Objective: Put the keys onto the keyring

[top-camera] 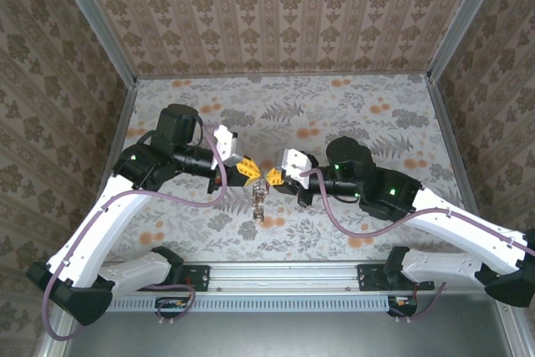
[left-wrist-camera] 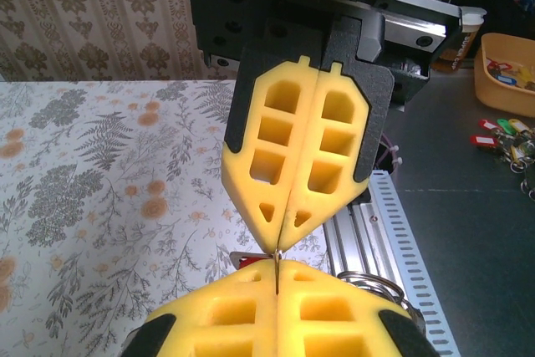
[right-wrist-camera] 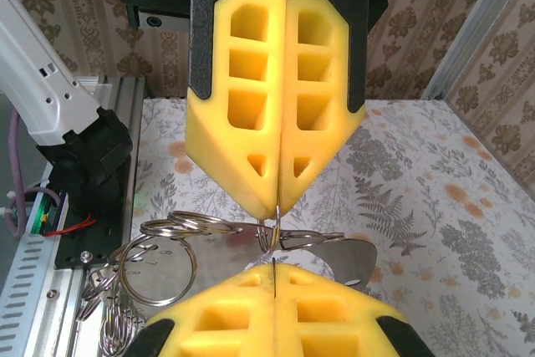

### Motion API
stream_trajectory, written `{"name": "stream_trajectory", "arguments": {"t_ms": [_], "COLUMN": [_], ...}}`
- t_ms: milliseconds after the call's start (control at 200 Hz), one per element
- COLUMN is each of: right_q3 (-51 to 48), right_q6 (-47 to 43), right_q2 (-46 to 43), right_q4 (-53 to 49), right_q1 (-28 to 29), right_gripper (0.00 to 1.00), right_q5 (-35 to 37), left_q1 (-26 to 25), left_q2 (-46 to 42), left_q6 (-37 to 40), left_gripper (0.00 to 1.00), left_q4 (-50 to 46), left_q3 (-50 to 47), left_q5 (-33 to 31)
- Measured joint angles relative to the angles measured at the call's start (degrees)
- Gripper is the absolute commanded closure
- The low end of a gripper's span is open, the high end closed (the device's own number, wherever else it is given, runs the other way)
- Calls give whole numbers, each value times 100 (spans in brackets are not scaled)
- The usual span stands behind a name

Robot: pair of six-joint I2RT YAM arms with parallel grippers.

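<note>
My left gripper (top-camera: 253,175) and right gripper (top-camera: 273,177) meet tip to tip above the middle of the table, both shut. They pinch the same small silvery keyring (right-wrist-camera: 269,236), a thin wire loop that runs from the left gripper (right-wrist-camera: 277,206) into the closed seam of the right gripper (right-wrist-camera: 274,269). A bunch of larger split rings (right-wrist-camera: 159,265) and a flat metal blade (right-wrist-camera: 355,258) hang off it, dangling below the tips (top-camera: 260,205). In the left wrist view the red head of one of the keys (left-wrist-camera: 247,258) peeks out between my left gripper (left-wrist-camera: 276,267) and the right gripper (left-wrist-camera: 280,244).
The floral table cloth (top-camera: 359,114) lies under both arms, with patterned walls on three sides. The aluminium rail (top-camera: 284,277) runs along the near edge. Off the table stand a yellow bin (left-wrist-camera: 506,73) and loose coloured key tags (left-wrist-camera: 501,133).
</note>
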Motion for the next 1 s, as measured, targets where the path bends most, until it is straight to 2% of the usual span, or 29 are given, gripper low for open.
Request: {"name": "stream_trajectory", "arguments": {"t_ms": [1000], "right_q3": [63], "right_q6": [2], "right_q2": [2], "right_q4": [85], "right_q1": [-2], "right_gripper": [100], "right_q5": [-85], "left_q1": [-26], "left_q2": [-2], "left_q6": [0], "left_gripper": [100], "left_q4": [-20], "left_q3": [0], "left_q5": [-20]}}
